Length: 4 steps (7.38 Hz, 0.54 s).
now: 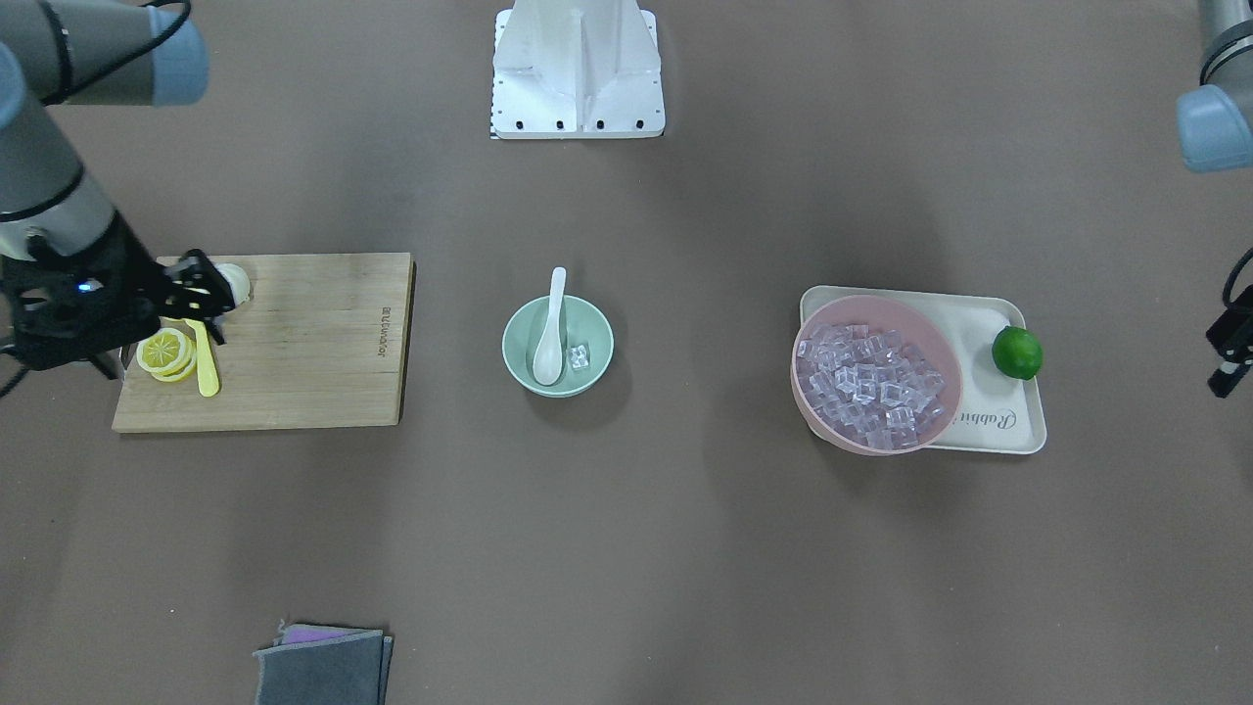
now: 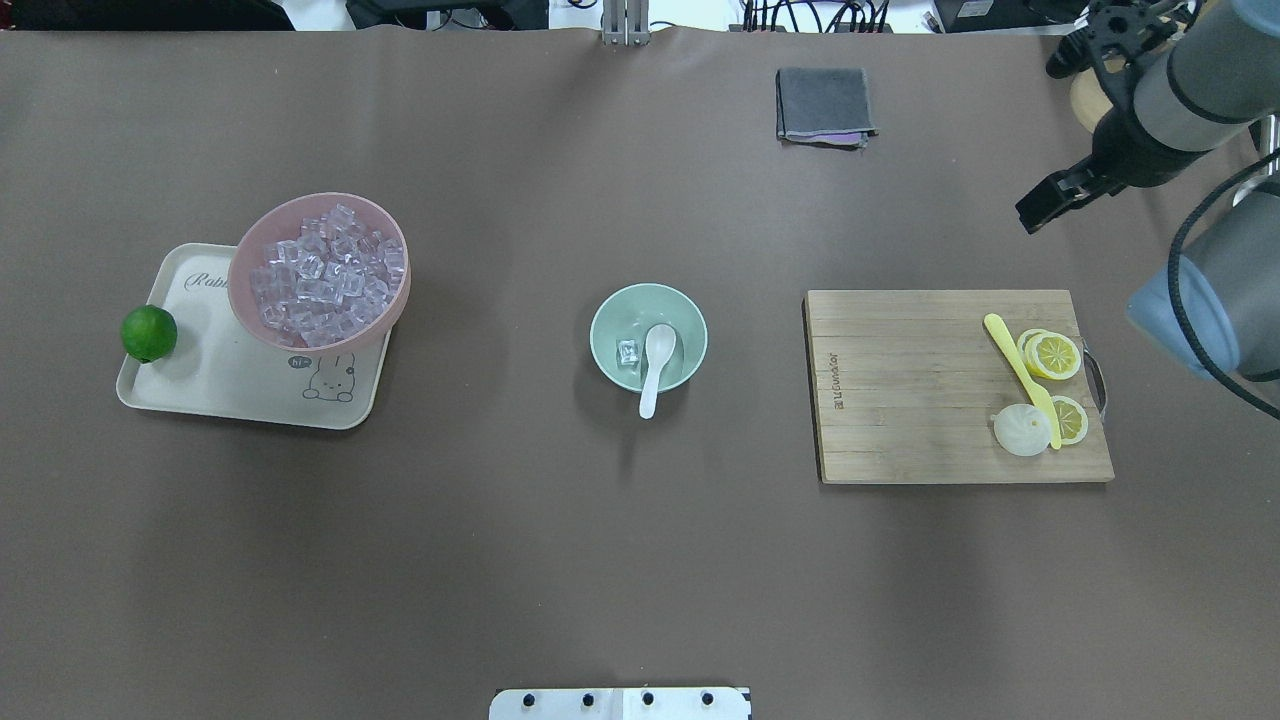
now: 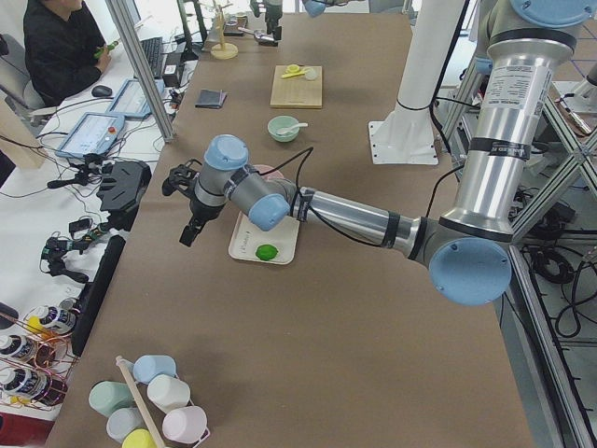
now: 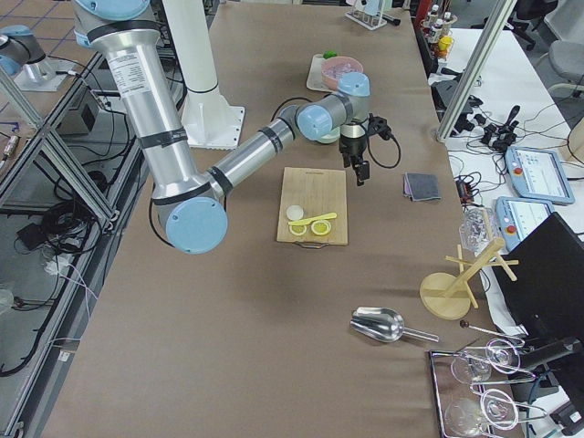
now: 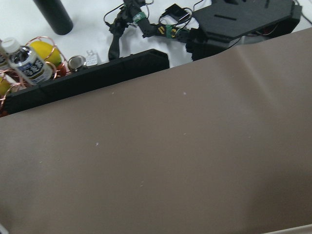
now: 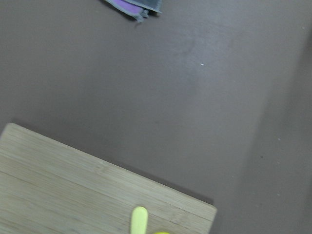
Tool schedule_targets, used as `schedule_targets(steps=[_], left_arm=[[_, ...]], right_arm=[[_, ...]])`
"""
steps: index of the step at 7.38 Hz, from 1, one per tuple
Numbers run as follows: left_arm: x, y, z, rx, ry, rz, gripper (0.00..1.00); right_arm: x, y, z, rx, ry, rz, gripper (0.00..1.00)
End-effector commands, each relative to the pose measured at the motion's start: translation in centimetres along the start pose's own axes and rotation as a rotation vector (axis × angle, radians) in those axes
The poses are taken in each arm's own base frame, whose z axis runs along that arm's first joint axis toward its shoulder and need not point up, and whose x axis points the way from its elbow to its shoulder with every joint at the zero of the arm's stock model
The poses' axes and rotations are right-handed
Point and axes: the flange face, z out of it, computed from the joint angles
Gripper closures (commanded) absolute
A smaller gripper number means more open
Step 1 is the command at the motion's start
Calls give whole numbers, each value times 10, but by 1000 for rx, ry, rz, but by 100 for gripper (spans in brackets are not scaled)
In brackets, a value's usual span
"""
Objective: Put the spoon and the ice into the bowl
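Base plate (image 2: 620, 703) of the robot lies nearest, at the near edge of the brown table (image 2: 640, 560). Past a stretch of bare table comes the middle row.

At its centre stands the mint-green bowl (image 2: 690, 335). The white spoon (image 2: 655, 358) lies in it, scoop down on the inside and handle propped over the near rim, pointing back toward the robot. One clear cube of ice (image 2: 628, 352) rests on the bowl's floor just beside the scoop, on the robot's left of it.

To the robot's left, well apart from the bowl, a cream tray (image 2: 230, 390) carries a pink bowl (image 2: 403, 300) heaped with ice cubes and a green lime (image 2: 148, 333) at the tray's outer end. The left hand (image 3: 190, 224) hangs above the table beyond the tray. It touches nothing, but I cannot tell how far its fingers are spread.

To the robot's right lies a wooden cutting board (image 2: 900, 390). On its outer end are a yellow plastic knife (image 2: 1020, 365), lemon slices (image 2: 1057, 355) and a white round piece (image 2: 1020, 430). The right hand (image 1: 217, 302) hovers high above that end of the board, fingers spread apart, holding nothing and touching nothing.

Farthest off, near the table's far edge, lies a folded grey cloth (image 2: 822, 103) with a purple layer showing at its edge.
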Motion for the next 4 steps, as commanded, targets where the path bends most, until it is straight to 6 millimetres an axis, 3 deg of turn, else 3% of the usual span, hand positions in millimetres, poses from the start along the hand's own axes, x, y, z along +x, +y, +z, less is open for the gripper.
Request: schedule_targets(steps=[1, 2, 3, 4], left_arm=[[-70, 76, 1, -68, -132, 40, 2], [-82, 84, -2, -77, -155, 9, 2], [-86, 97, 2, -108, -92, -24, 2], [-80, 103, 5, -143, 2, -60, 2]], right_arm=[[85, 24, 16, -49, 69, 119, 0], [137, 29, 9, -61, 28, 167, 0], [191, 47, 8, -81, -66, 131, 0], [239, 83, 13, -93, -80, 91, 0]])
